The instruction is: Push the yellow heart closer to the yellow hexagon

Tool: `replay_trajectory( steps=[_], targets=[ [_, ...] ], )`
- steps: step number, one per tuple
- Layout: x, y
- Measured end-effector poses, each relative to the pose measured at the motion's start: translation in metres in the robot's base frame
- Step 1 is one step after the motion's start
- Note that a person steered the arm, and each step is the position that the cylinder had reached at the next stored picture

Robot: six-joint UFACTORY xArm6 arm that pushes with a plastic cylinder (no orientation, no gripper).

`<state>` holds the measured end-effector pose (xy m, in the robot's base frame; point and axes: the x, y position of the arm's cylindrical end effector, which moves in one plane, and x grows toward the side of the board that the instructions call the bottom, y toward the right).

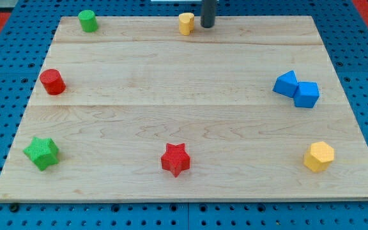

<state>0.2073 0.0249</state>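
The yellow heart (186,23) stands at the top edge of the wooden board (184,108), near the middle. The yellow hexagon (319,156) sits at the bottom right of the board. My tip (207,25) is at the view's top, just to the right of the yellow heart, with a small gap between them. Only the lower part of the rod shows.
Two blue blocks (296,89) touch each other at the right. A red star (175,159) sits at the bottom centre, a green star (41,153) at the bottom left, a red cylinder (52,82) at the left, a green cylinder (88,20) at the top left.
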Motion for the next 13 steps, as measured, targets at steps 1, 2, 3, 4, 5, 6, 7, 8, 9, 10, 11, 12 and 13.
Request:
replay_trajectory(
  steps=[1, 2, 3, 4, 5, 6, 7, 8, 9, 10, 11, 12, 13],
  targets=[
    [-0.012, -0.059],
    [-0.015, -0.067],
    [-0.009, -0.099],
    [-0.002, -0.157],
    [0.003, -0.176],
    [0.037, -0.184],
    [0.047, -0.173],
    [0.016, -0.159],
    [0.01, -0.213],
    [0.066, -0.222],
    [0.105, -0.169],
    [0.093, -0.19],
    [0.046, -0.201]
  ],
)
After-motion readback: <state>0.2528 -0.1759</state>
